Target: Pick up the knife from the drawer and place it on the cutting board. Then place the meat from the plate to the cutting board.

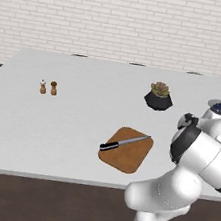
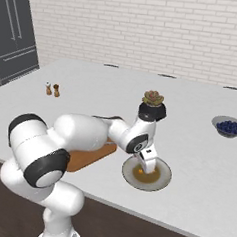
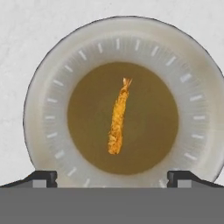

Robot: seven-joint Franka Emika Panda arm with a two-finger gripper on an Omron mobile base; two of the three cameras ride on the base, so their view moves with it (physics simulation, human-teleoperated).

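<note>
The knife (image 1: pixel 124 142) lies diagonally on the reddish-brown cutting board (image 1: pixel 125 155), with its black handle over the board's left edge. In the right base view my arm covers most of the cutting board (image 2: pixel 87 159). My gripper (image 2: pixel 148 167) points down over the plate (image 2: pixel 161 182), just right of the board. The hand view looks straight down on the plate (image 3: pixel 39 109), which has a pale rim and a brown centre. The meat (image 3: pixel 117 117), a slim orange piece, lies in that centre. My gripper (image 3: pixel 112 177) is open, its fingertips (image 3: pixel 43 177) wide apart above the plate and holding nothing. The drawer is out of view.
A succulent in a black pot (image 2: pixel 152 105) stands behind the plate. A bowl of blueberries (image 2: pixel 228 127) sits at the far right. Two small shakers (image 1: pixel 48 87) stand far left on the white counter (image 1: pixel 53 134). A dark fridge (image 2: pixel 14 28) rises at the left.
</note>
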